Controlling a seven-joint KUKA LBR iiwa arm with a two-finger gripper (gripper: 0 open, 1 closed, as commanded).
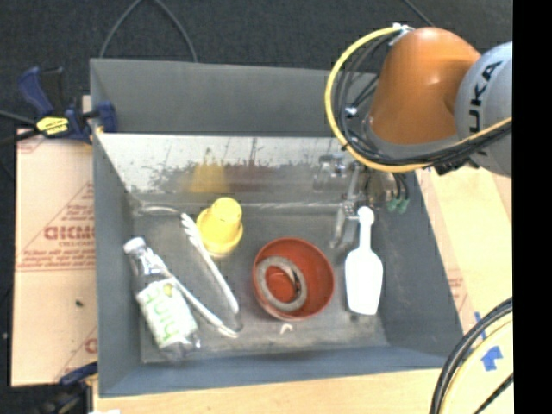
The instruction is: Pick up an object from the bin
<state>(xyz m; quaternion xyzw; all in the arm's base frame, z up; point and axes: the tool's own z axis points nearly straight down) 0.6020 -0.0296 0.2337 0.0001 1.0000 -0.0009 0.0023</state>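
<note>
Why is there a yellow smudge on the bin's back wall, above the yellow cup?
Camera view: that smudge is the yellow cup mirrored in the shiny metal back wall. Also in the camera view, a fainter reddish smear beside it looks like the red bowl mirrored too.

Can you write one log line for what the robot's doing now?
gripper: low at bin right, beside white scoop handle | held: nothing seen | nearby: red bowl with tape roll

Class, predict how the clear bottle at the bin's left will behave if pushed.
The clear bottle lies on its side, so it will probably roll. It seems empty, hence likely light; its smooth plastic may slip.
</note>
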